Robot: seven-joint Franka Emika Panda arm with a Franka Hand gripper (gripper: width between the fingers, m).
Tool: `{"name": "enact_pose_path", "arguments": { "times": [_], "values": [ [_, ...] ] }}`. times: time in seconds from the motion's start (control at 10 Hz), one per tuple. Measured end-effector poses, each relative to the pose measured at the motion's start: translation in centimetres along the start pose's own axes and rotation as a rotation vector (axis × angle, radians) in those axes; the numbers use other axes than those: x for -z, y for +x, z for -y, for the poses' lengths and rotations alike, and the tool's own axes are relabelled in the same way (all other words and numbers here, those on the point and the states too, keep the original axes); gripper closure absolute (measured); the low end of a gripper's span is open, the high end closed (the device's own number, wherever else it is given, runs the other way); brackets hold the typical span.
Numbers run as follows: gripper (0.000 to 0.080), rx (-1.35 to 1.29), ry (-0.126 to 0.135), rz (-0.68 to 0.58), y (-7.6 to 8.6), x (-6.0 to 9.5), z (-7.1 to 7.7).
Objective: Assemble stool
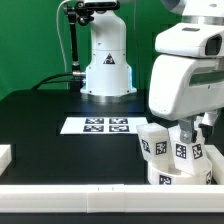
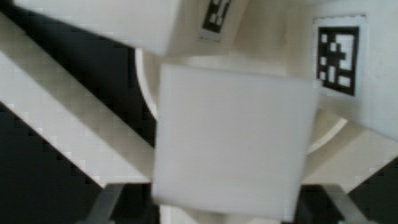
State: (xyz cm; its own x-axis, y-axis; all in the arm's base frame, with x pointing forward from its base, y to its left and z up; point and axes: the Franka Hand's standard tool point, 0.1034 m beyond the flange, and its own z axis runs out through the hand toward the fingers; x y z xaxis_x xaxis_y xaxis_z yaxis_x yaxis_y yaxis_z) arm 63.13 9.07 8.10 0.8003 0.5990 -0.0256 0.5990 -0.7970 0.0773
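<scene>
The round white stool seat (image 1: pixel 170 180) lies at the front of the exterior view's right, by the white front bar. White tagged legs stand up from it, one toward the exterior view's left (image 1: pixel 155 143) and one under my hand (image 1: pixel 186 152). My gripper (image 1: pixel 190 132) reaches down over the seat. In the wrist view my gripper (image 2: pixel 222 205) is shut on a blocky white leg (image 2: pixel 231 130) that fills the space between the two dark fingers (image 2: pixel 118 200). The leg looks blurred. Tagged white parts (image 2: pixel 338 55) show beyond it.
The marker board (image 1: pixel 105 125) lies flat in the middle of the black table. A plain white bar (image 1: pixel 80 197) runs along the front edge, and another white piece (image 1: pixel 5 156) sits at the exterior view's left. The robot's white base (image 1: pixel 107 60) stands at the back.
</scene>
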Motion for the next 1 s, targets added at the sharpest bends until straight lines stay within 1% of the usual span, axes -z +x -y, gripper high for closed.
{"name": "enact_pose_path", "arguments": {
  "times": [0.2, 0.3, 0.5, 0.6, 0.7, 0.8, 0.9, 1.0],
  "values": [
    [0.0465, -0.175, 0.000, 0.000, 0.00, 0.00, 0.00],
    [0.0465, -0.211, 0.000, 0.000, 0.00, 0.00, 0.00],
    [0.0465, -0.403, 0.003, -0.001, -0.01, 0.00, -0.02],
    [0.0465, -0.590, 0.018, -0.003, -0.12, -0.04, -0.15],
    [0.0465, -0.685, 0.019, -0.002, -0.19, -0.07, -0.23],
    [0.0465, -0.829, 0.027, -0.003, -0.20, -0.09, -0.24],
    [0.0465, -1.001, 0.048, -0.006, -0.29, -0.16, -0.32],
    [0.0465, -1.136, 0.053, -0.003, -0.27, -0.17, -0.26]
  ]
}}
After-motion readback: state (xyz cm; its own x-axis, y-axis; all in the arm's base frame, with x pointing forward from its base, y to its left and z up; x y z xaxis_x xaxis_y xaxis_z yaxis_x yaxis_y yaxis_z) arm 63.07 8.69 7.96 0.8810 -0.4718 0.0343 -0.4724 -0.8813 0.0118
